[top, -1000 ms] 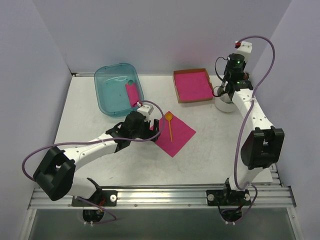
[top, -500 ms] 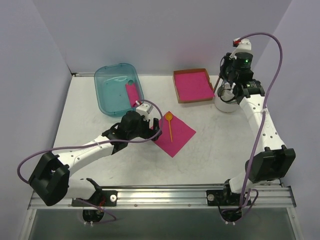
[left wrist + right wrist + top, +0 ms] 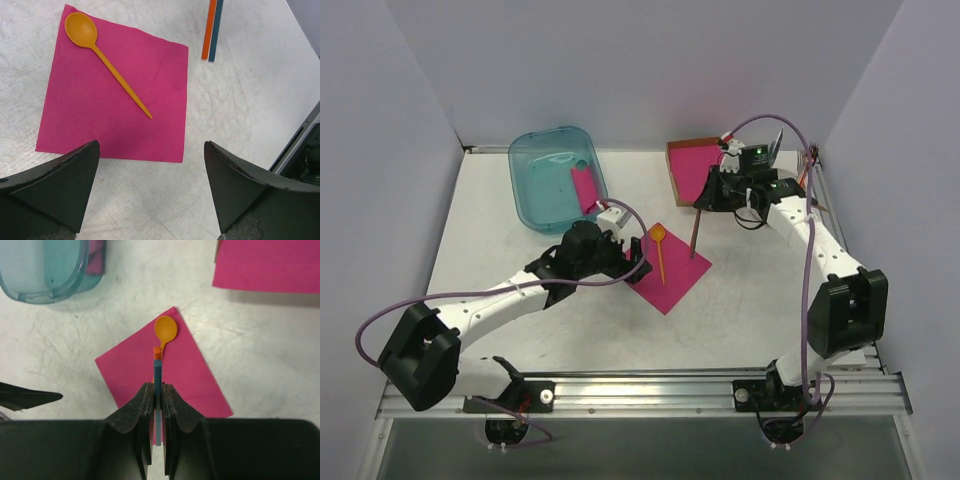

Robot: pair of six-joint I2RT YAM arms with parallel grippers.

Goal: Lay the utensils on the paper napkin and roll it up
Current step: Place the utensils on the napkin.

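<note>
Orange-and-teal stick point(image 3: 212, 30): ran off the top edge, kind untold.
Spoon point(image 3: 165, 330): hidden along the handle by the stick.
Napkin point(image 3: 130, 370): covered at near corner by right gripper point(image 3: 158, 388).

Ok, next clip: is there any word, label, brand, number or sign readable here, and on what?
None: no text can be read in any view.
The paper napkin, orange spoon, teal bin, stacked pink sheets and the thin orange-and-teal piece in the right tool all show plain, unprinted surfaces.
Any marking on the arms is too small to make out.
</note>
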